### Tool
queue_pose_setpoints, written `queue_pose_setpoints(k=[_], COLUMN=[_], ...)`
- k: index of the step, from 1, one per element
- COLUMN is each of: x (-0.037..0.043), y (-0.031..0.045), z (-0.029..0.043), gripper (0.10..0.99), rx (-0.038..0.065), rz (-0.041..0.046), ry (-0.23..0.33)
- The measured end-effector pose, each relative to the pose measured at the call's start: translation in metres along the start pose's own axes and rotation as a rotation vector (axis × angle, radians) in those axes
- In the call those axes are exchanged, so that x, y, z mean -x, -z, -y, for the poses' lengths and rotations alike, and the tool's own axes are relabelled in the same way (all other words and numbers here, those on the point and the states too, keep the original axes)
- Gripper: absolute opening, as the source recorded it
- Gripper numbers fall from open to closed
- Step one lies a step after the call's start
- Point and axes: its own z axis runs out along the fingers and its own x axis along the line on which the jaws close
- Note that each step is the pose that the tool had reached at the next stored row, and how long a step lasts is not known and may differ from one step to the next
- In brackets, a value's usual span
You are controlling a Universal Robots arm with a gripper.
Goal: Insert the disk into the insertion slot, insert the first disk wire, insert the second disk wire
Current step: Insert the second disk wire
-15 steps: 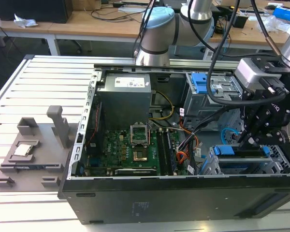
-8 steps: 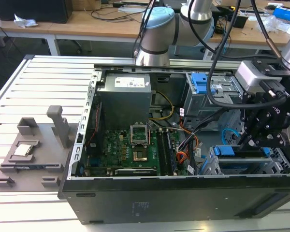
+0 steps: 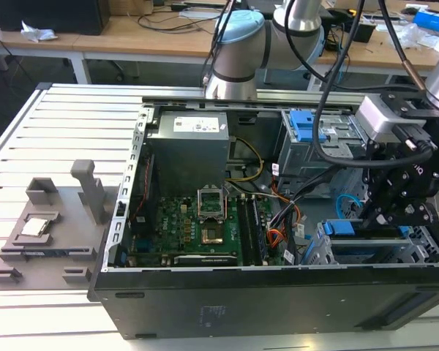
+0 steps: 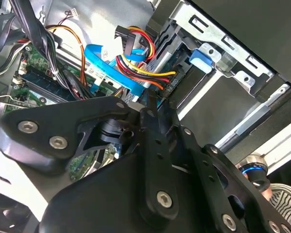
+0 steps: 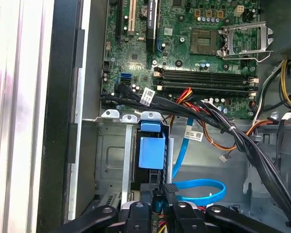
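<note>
Disk [image 3: 342, 228] is sitting in the slot [image 3: 366, 252] at the case's front corner, on the exterior view's right; its blue carrier edge is showing at the bay mouth. In the first wrist view the carrier's blue tab [image 5: 152, 151] is lying between the slot's silver rails [image 5: 127, 160]. Slot is low, silver, perforated. Drive label is hidden.
</note>
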Motion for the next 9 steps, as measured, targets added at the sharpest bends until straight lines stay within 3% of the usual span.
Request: queue_pose_setpoints(k=[6, 7, 9], x=[0.0019, 0.0029, 0.0044], y=[0.0323, 0.0389, 0.0522], z=[-0.0018, -0.0021, -0.0027], gripper=[0.239, 0.224, 0.106], rx=[0.000, 0.000, 0.000], rz=[-0.0010, -0.0013, -0.0021], ry=[0.000, 0.000, 0.000])
